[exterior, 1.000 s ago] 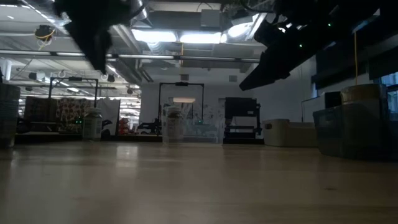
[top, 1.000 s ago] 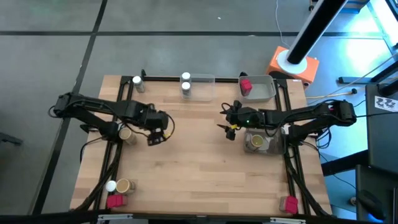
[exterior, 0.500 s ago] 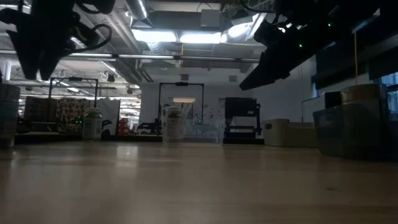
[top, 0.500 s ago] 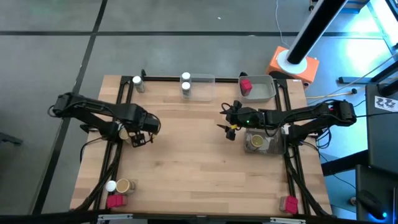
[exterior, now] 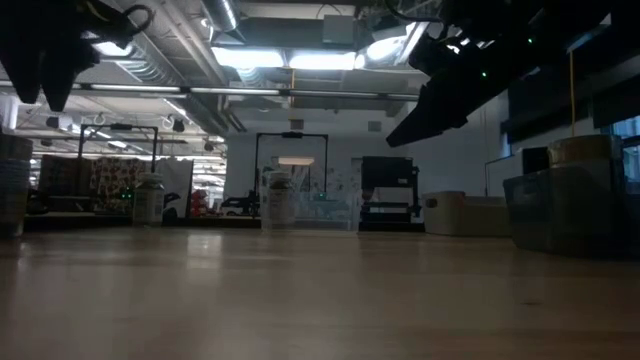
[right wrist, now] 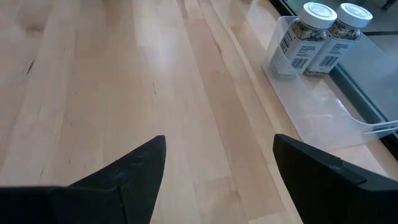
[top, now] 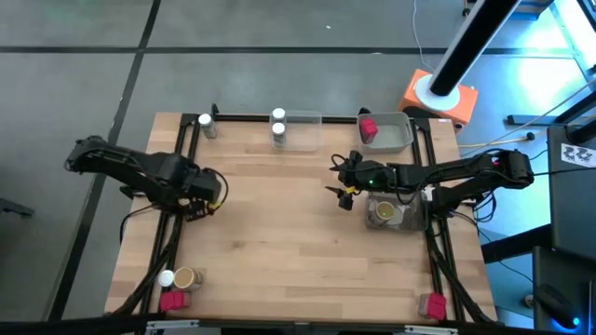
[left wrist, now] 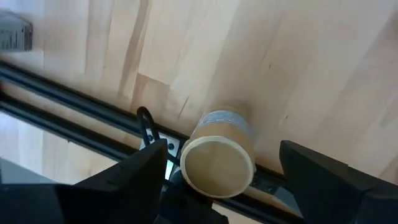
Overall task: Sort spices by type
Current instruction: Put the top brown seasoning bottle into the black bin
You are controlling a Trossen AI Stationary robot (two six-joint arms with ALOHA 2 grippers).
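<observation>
left fingers (left wrist: pixel 143 177): spread, nothing held, straddling tan jar (left wrist: pixel 217 155)
tan jar: upright at table's left edge, just inside the black rail (left wrist: pixel 74 99)
handling: judged light, rigid, smooth; best gripped across the round wall below the rim
right gripper (right wrist: pixel 214 162): spread, empty, parked mid-table near two white-lidded jars (right wrist: pixel 311 28)
</observation>
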